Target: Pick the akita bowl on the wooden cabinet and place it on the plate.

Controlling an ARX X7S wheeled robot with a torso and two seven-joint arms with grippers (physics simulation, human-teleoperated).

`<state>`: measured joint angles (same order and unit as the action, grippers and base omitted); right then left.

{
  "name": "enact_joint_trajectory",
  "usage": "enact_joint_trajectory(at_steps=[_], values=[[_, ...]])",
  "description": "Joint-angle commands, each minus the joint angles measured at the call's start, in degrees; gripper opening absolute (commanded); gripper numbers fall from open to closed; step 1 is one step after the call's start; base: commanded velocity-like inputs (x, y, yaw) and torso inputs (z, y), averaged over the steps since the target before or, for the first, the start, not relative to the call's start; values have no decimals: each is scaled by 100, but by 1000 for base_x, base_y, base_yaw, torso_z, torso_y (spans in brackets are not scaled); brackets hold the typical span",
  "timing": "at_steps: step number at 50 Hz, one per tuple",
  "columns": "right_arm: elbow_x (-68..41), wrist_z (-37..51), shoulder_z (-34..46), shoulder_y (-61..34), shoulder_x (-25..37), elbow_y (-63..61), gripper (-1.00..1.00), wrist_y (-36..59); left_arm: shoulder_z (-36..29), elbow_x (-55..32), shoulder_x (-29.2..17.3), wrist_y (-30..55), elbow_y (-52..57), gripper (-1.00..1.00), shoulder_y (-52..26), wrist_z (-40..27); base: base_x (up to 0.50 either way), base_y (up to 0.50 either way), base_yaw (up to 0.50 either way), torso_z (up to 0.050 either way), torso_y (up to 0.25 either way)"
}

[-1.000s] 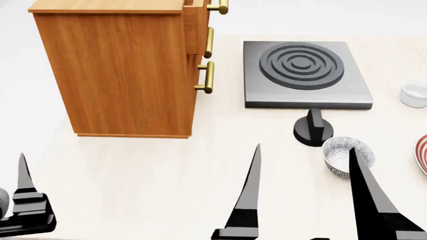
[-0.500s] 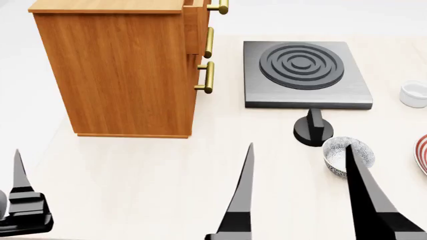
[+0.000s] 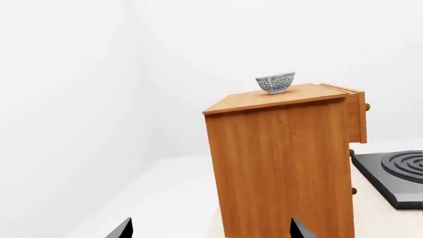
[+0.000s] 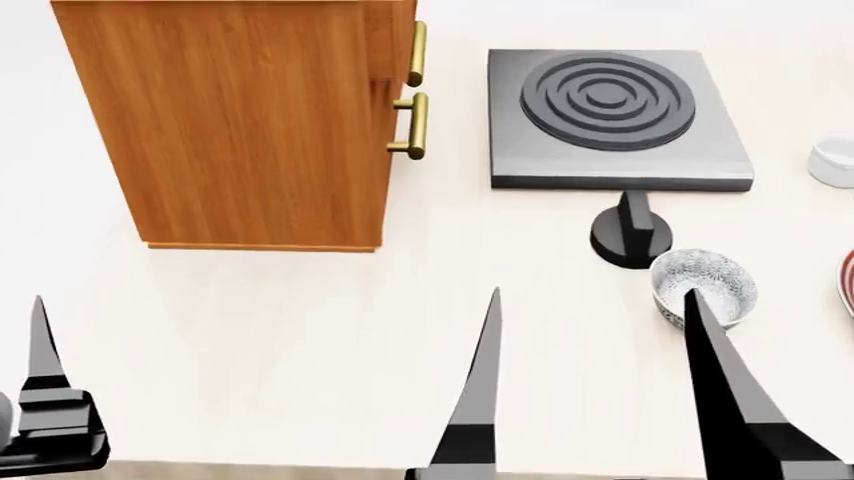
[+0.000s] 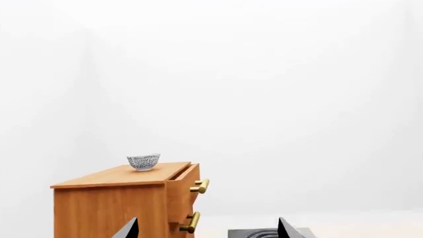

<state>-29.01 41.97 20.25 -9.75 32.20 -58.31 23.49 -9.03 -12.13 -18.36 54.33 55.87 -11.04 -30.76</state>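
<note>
The akita bowl (image 3: pixel 276 83), small and white with a dark pattern, stands on top of the wooden cabinet (image 3: pixel 284 163). The right wrist view also shows this bowl (image 5: pixel 143 161) on the cabinet (image 5: pixel 112 208). In the head view only the cabinet's side and brass handles (image 4: pixel 254 130) show, and its top is out of frame. A red-ringed sliver of the plate (image 4: pixel 849 282) shows at the right edge. My right gripper (image 4: pixel 593 291) is open and empty, high over the table. My left gripper (image 3: pixel 211 230) is open too.
A second patterned bowl (image 4: pixel 703 286) sits on the table beyond my right finger. A black knob (image 4: pixel 631 235) stands in front of a grey stove plate (image 4: pixel 614 105). A white cup (image 4: pixel 834 160) is at the far right.
The head view has shifted, so the cabinet sits higher in frame and its top has left the picture. Both grippers stay open and have barely moved.
</note>
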Motion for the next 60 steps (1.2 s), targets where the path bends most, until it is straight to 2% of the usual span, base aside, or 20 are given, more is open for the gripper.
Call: enact_joint_trajectory(at_steps=[1,21,35,42,49,50,53,56,58,60], values=[[-15,69,92,-33,60,35,100,-49,-124,65,-57,53,44,100,-33,-102,0,0,0,26,-250],[-51,162,173,-78,161,49,100,-132,-77,-67,-65,-52,27,100,-13,-95,0,0,0,26,-250],[-106,269,208,-148,229,12,100,-113,113,-338,68,343,42,100,-178,-110,0,0,0,3,-6],[-157,351,242,-199,273,-5,100,-70,-16,-344,229,2169,81,100,-1001,-539,0,0,0,0,0],[-191,403,314,-255,293,-2,100,-53,-184,-434,274,2973,40,100,-1742,-585,0,0,0,0,0],[-214,419,321,-276,297,-16,100,-28,-429,-466,241,3329,34,100,-2209,-619,0,0,0,0,0],[-213,433,353,-291,302,-10,100,-36,-397,-714,254,3414,53,100,-2457,-313,0,0,0,0,0],[-203,446,385,-294,310,-3,100,-52,-376,-827,309,3527,37,100,-2663,-349,0,0,0,0,0],[-197,460,401,-296,325,-25,100,-66,-420,-1019,244,3560,-55,100,-2848,-497,0,0,0,0,0],[-200,474,413,-305,338,-24,100,-69,-683,-1529,-68,3564,-206,100,-3084,-1094,0,0,0,0,0]])
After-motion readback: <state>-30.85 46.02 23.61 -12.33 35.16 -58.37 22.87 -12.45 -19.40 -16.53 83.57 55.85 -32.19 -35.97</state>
